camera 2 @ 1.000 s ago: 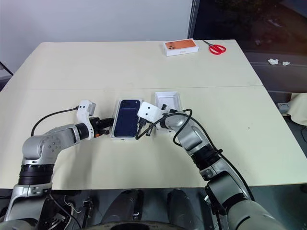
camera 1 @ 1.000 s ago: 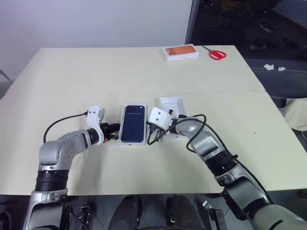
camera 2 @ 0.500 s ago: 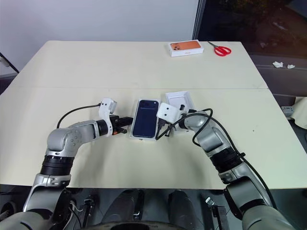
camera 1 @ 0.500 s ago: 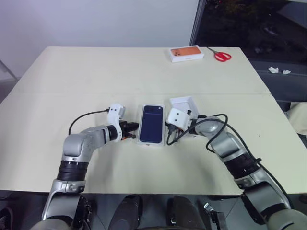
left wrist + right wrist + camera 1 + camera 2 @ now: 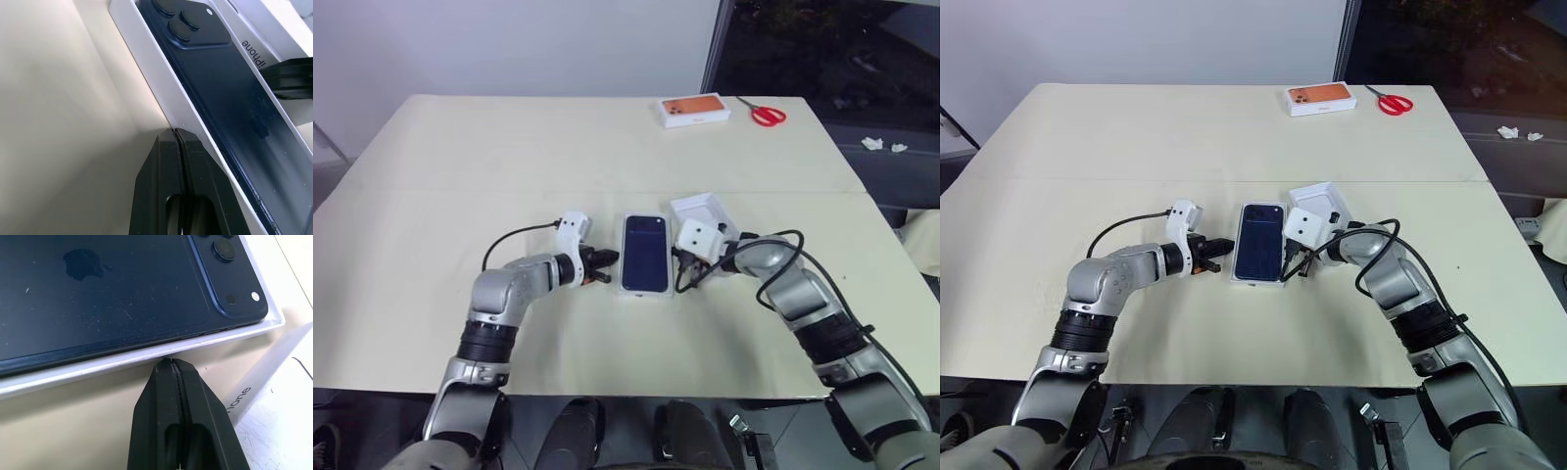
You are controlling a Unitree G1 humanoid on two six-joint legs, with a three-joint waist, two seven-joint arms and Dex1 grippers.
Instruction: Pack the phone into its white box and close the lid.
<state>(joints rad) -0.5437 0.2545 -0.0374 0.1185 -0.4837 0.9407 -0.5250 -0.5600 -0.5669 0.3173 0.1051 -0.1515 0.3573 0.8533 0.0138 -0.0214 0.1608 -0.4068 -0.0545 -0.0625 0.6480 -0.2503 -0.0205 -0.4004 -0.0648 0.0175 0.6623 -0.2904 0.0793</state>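
Phone (image 5: 644, 252) lies in the white box (image 5: 643, 291) at centre frame, both grippers, left (image 5: 602, 278) and right (image 5: 679, 276), pressing closed fingers on its sides, so I judge packing done and one lid (image 5: 705, 212), just right, still to put on.

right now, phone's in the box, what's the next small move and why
Probably back the right gripper off the white box and open it toward the lid. The phone already lies in the box, the lid sits off beside it, and both shut grippers, the left gripper included, only touch the box's sides.
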